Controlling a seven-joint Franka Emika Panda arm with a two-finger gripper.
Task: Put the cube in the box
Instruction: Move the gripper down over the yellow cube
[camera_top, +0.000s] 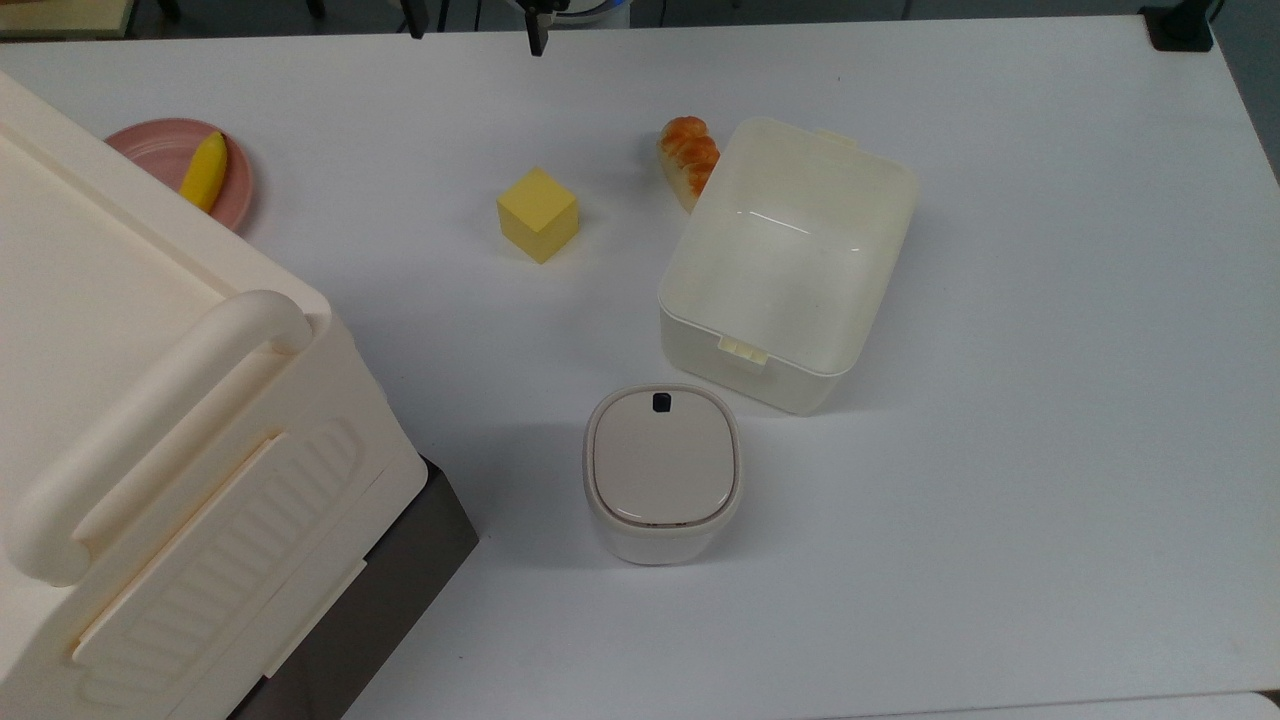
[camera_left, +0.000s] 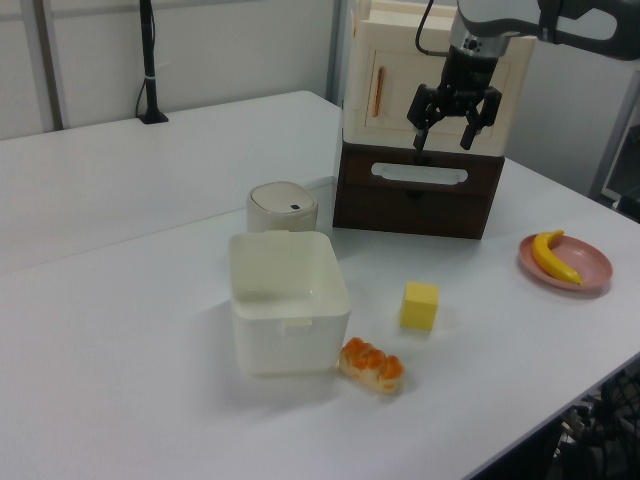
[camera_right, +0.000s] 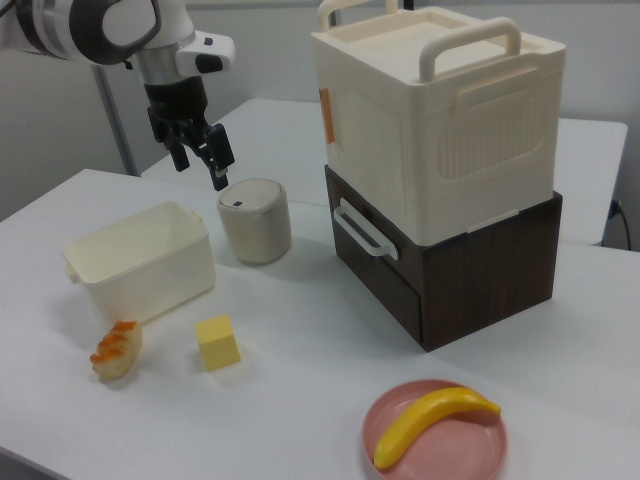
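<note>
The small yellow cube (camera_top: 538, 214) (camera_left: 420, 305) (camera_right: 218, 343) rests on the white table, a short way to the top view's left of the box. The box (camera_top: 745, 375) (camera_left: 290, 340) (camera_right: 140, 270) is a translucent off-white container, open on top with nothing inside. My gripper (camera_top: 478, 20) (camera_left: 443, 135) (camera_right: 200, 168) hangs high above the table at the top view's upper edge, fingers pointing down. It is open and holds nothing. It is well apart from both cube and box.
A small rounded bin with a beige lid (camera_top: 662, 470) stands close to the box. A bread piece (camera_top: 688, 158) lies against the box's far corner. A pink plate (camera_top: 150, 145) carries a banana (camera_top: 205, 172). A large cream case (camera_top: 150, 400) sits on a dark brown drawer unit (camera_right: 470, 270).
</note>
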